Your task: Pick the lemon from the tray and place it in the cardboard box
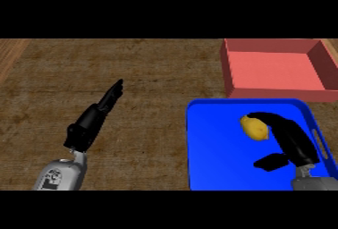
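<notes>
Item 1. From my station I see the desk (152, 134) as a flat brown surface with a coarse, mottled grain. A paler wood strip (10, 58) runs along its far left edge.

Item 2. The grey, metal-look left forearm (63, 175) enters from the lower edge. Its black left hand (89, 125) is over bare desk, released, with straight fingers pointing up and to the right. It holds nothing and is well apart from both containers.

Item 3. The glossy blue rectangular tray (218, 156) has rounded corners and a raised rim, and it sits at the lower right. I see a handle slot (321, 143) in its right rim. The only object in it is the yellow, oval lemon (254, 128), which has a faintly dimpled skin and lies in the tray's upper middle area. I cannot tell whether the lemon rests on the tray floor or is just above it.

Item 4. The black right hand (293, 136) is over the tray and is open beside the lemon. Its fingers (267, 117) bend along the fruit's right side and hook over its top. The thumb (271, 162) is below the lemon, and a gap of blue shows between them.

Item 5. The salmon-red, open-topped rectangular box (228, 67) has plain matte walls. It stands just beyond the tray at the upper right, and nothing is inside it.
</notes>
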